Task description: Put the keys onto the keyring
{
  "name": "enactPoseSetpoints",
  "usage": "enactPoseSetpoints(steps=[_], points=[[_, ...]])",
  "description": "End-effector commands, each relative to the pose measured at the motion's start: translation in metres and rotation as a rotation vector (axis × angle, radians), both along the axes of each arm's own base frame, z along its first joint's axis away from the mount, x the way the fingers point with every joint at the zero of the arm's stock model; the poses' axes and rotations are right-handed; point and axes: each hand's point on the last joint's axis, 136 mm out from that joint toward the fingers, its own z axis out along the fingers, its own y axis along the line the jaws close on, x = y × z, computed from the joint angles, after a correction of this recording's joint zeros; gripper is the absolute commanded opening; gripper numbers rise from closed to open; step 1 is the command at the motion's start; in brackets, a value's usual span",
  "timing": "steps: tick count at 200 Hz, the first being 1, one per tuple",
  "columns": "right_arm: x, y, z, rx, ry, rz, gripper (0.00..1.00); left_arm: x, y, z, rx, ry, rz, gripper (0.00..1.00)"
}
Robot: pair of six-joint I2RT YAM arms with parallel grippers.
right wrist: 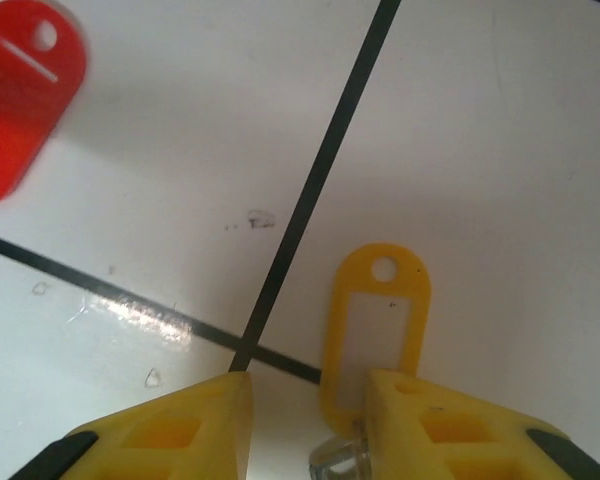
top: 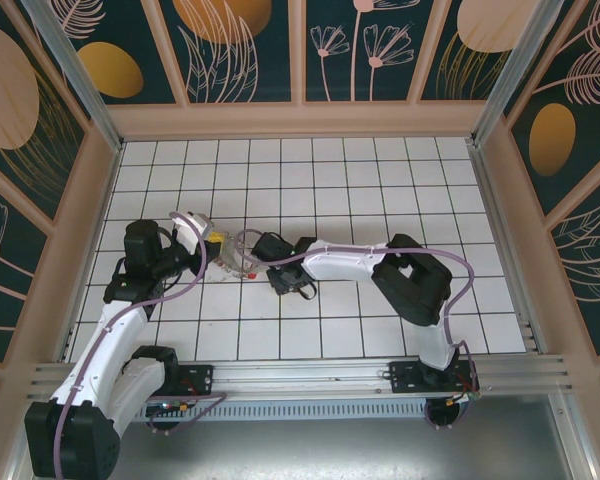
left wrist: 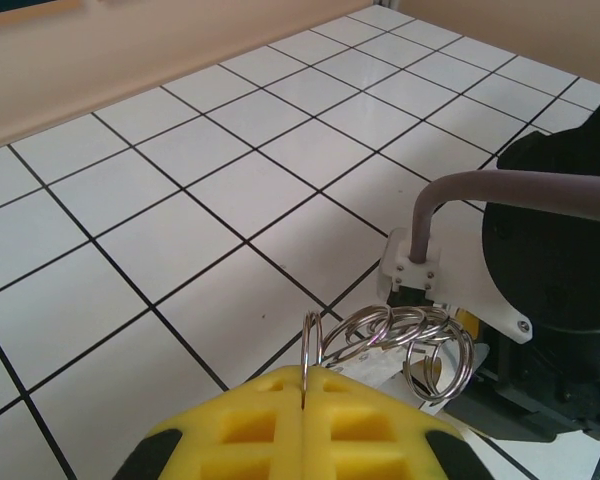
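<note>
Left pincer (left wrist: pixel 305 388): pressed together, pinching the thin wire of the keyring (left wrist: pixel 305 348), which stands upright at the seam of the yellow fingers (left wrist: pixel 250 425).
Keyring: held clear of the tiled floor (left wrist: pixel 180 200); carries a bunch of silvery split rings (left wrist: pixel 400 335) just beyond the fingertips, close to the right arm's black housing (left wrist: pixel 555 250).
Right pincer (right wrist: pixel 305 400): spread, low over the floor, straddling a black grout line (right wrist: pixel 310 200).
Yellow tag (right wrist: pixel 375 320): flat on the tile, hole end pointing away, near end tucked against one fingertip (right wrist: pixel 440 430); something clear or silvery (right wrist: pixel 340 462) at its base, too cropped to call a key.
Red tag (right wrist: pixel 20 100): also flat on the tile, well apart from the yellow one, toward the upper left of the wrist view.
Handling, tag: probably light, stiff and thin; slick plastic lying flush on glossy tile, so likely to skate away or squirt out of a shallow pinch.
Handling, ring: thin springy wire, with the split rings probably free to swing and slide along it.
Where to hold: likely across the tag's long edges near its base, leaving the hole end free for threading.
Alignment: tag off-centre in the gap, nearer one finger; a sideways shift looks needed before closing.
Risk: nudging the tag along the floor instead of lifting it.
</note>
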Motion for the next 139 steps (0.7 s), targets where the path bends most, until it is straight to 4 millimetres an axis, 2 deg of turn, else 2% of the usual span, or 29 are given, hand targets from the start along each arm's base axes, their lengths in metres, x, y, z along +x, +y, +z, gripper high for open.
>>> enactPoseSetpoints(steps=[1, 55, 139], points=[[-0.009, -0.009, 0.002, -0.047, 0.027, -0.019, 0.35, 0.004, -0.001, 0.024, 0.007, -0.074, -0.007, 0.0], [-0.011, -0.014, 0.01, -0.046, 0.015, -0.035, 0.31, 0.006, -0.002, 0.024, 0.005, -0.072, -0.011, 0.0], [-0.016, -0.028, 0.016, -0.054, -0.009, 0.02, 0.32, 0.006, -0.002, 0.028, 0.001, -0.077, -0.015, 0.0]])
